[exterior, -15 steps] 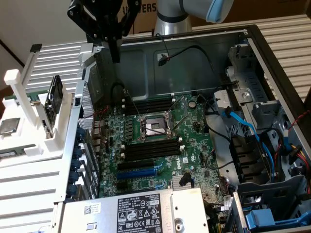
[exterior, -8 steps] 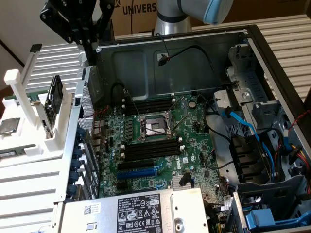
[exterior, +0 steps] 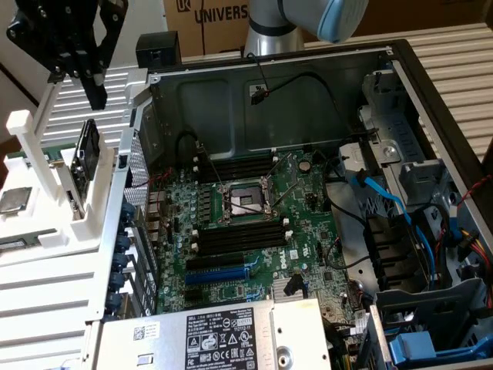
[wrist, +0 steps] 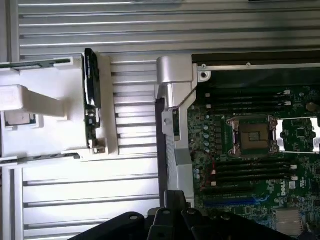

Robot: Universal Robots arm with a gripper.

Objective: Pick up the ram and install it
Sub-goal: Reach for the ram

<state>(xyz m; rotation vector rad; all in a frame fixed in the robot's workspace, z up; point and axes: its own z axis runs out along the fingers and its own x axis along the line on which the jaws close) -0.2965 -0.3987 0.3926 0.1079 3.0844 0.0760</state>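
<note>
The open computer case (exterior: pixel 216 100) lies on its side at the right, so the motherboard (exterior: pixel 254 223) faces up, with its black memory slots (exterior: pixel 239 239) free to reach. At the left, a white holder (exterior: pixel 42 162) keeps the ram (exterior: pixel 86 150) standing on edge, probably for an easy grasp from above. The end effector (exterior: pixel 96 96) hangs higher up and off to its side, clenched and holding nothing.

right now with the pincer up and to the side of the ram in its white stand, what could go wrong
The pincer is shut, still well up and to the side of the ram; lowered onto it like that, it would likely hit the stick's top edge rather than straddle it.
The ram stands thin and upright in the white stand; an off-centre grip may tilt or jam it.
The open processor socket lies between the memory slots; a slip there could damage it.
</note>
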